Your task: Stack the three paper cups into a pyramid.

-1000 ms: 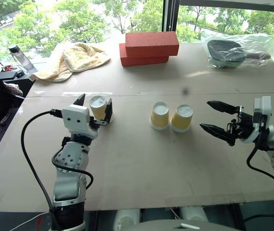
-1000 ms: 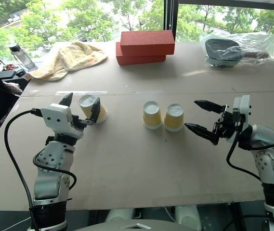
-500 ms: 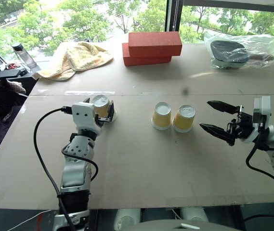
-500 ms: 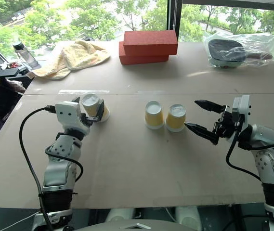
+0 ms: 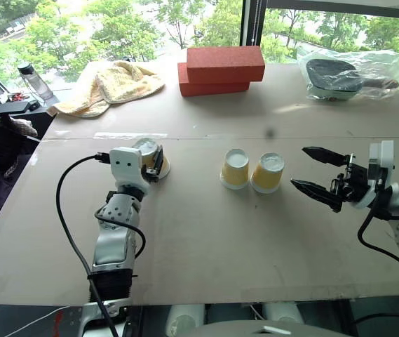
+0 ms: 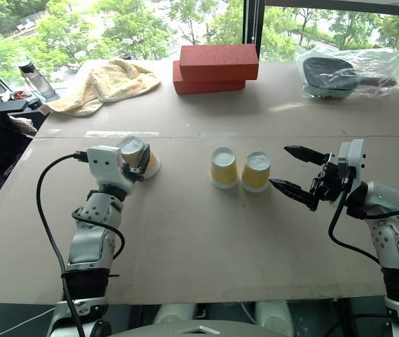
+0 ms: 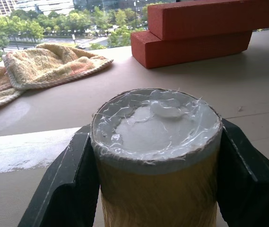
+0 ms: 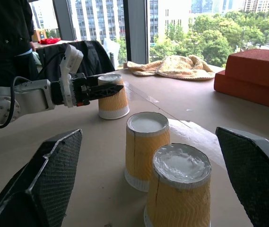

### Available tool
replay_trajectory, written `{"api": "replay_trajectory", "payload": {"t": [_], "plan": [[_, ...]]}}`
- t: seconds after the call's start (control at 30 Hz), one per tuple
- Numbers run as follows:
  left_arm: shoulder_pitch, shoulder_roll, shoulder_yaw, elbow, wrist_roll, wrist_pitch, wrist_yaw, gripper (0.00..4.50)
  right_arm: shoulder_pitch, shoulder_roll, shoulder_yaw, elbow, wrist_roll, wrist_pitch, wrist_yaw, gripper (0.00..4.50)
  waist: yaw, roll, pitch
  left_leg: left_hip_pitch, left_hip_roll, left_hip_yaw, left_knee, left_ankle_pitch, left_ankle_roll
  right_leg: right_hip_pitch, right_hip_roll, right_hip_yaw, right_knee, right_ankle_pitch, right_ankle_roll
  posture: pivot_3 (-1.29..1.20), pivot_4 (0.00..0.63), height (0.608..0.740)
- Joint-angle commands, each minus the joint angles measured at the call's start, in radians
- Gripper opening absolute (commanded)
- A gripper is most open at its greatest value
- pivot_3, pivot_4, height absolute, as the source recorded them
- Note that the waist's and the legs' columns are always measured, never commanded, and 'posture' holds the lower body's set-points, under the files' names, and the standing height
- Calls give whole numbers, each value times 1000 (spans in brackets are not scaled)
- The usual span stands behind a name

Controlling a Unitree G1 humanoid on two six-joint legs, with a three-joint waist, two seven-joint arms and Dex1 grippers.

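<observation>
**On the table: left gripper clamped on cup 1, other 2 cups paired at centre**

Near edge: left arm stretched forward, left gripper [image 5: 151,160] closed on the lone cup [image 7: 155,156], upside down, a finger pressing each side. Right gripper [image 5: 316,173] hovers level, jaws wide, just beside the 2 inverted cups [image 5: 252,170], which touch. Beyond: red bricks [image 5: 221,69], yellow towel [image 5: 108,86], plastic bag [image 5: 353,71].
</observation>
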Motion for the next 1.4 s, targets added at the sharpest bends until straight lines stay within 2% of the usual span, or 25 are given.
{"api": "replay_trajectory", "payload": {"t": [0.03, 0.13, 0.2, 0.53, 0.77, 1.03, 1.4], "plan": [[-28, 20, -1, -13, 6, -42, -9, 2483, 1, -2, -28, -40, 3, -21, -2, 4500, 0, 0, 0, 0, 0, 0, 0, 0, 0, 0, 0, 0, 0, 0, 0, 0, 150, 740], [-62, 55, -34, -39, 17, -62, -61, 2483, 9, -7, -40, -40, 8, -20, -3, 4500, 1, 0, 0, 0, 0, 0, 0, 0, 0, 0, 0, 0, 0, 0, 0, 0, 150, 740], [-119, 63, -46, -71, -36, -26, -110, 2483, 17, -14, -55, -37, 13, -18, -4, 4500, 4, 0, 0, -1, 0, -1, 0, 0, 0, 0, 0, -1, 0, 0, 0, 0, 150, 740], [-477, 71, -202, -92, -277, 272, -442, 2483, 108, -9, -115, -99, 16, -19, -47, 4500, -2, 0, 0, -3, -2, -2, 1, 2, -4, 0, 1, -4, -1, 0, 0, 0, 150, 740], [-575, 44, -349, 13, -283, 262, -692, 2483, 214, 13, -143, -174, -4, -49, -98, 4500, 0, 0, 0, -2, -1, -2, 1, 3, -4, 0, 6, -2, 0, 0, 0, 0, 150, 740], [-620, -12, -367, 122, -262, 233, -768, 2483, 258, 35, -150, -209, -6, -83, -149, 4500, 0, 0, 0, -1, -1, -2, 1, 1, -1, 0, 7, 0, 0, 0, 0, 0, 150, 740], [-612, 19, -386, 94, -212, 273, -768, 2483, 249, 31, -135, -196, -7, -94, -159, 4500, 0, 0, 0, -2, -1, -2, 1, 1, -1, 0, 7, 0, 0, 0, 0, 0, 150, 740]]}}
